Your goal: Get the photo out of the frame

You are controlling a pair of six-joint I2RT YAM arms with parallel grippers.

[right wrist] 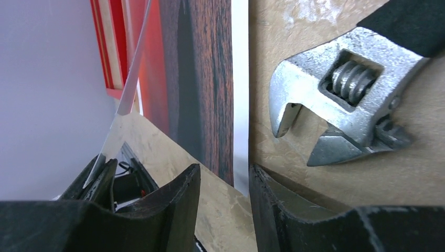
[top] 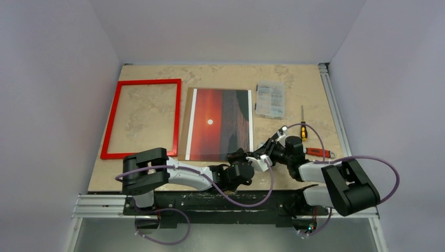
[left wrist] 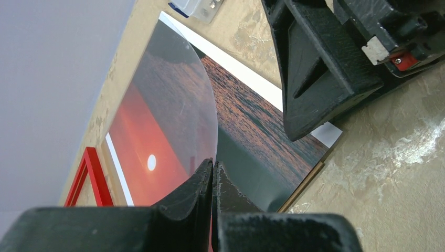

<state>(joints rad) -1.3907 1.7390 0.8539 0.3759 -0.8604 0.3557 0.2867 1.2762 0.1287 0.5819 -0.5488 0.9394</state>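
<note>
White walls are closing in a beige, marble-patterned table (top: 220, 73), matte and hard. Photo (top: 218, 123) is lying flat and face up, already out of the frame (top: 149, 81), which is sitting empty just left of the photo, its thin glossy red rails showing table through the opening. Left gripper (left wrist: 213, 173) is pinching, jaws together, the near edge of a clear sheet (left wrist: 178, 79) that is arching up over the photo. The bow suggests thin flexible plastic: light, slick, likely to slip or crease. Right gripper (right wrist: 224, 170) is hovering at the photo's near right corner, jaws apart, nothing between them. Judging the photo to be a light, fairly stiff print on brown board; it is probably best taken at a corner or white edge strip, since it is lying flush and offering little to pinch. Steel wrench (right wrist: 336, 89) is lying just right of the photo; a plastic parts box (top: 271, 98) is sitting off its far right corner.
</note>
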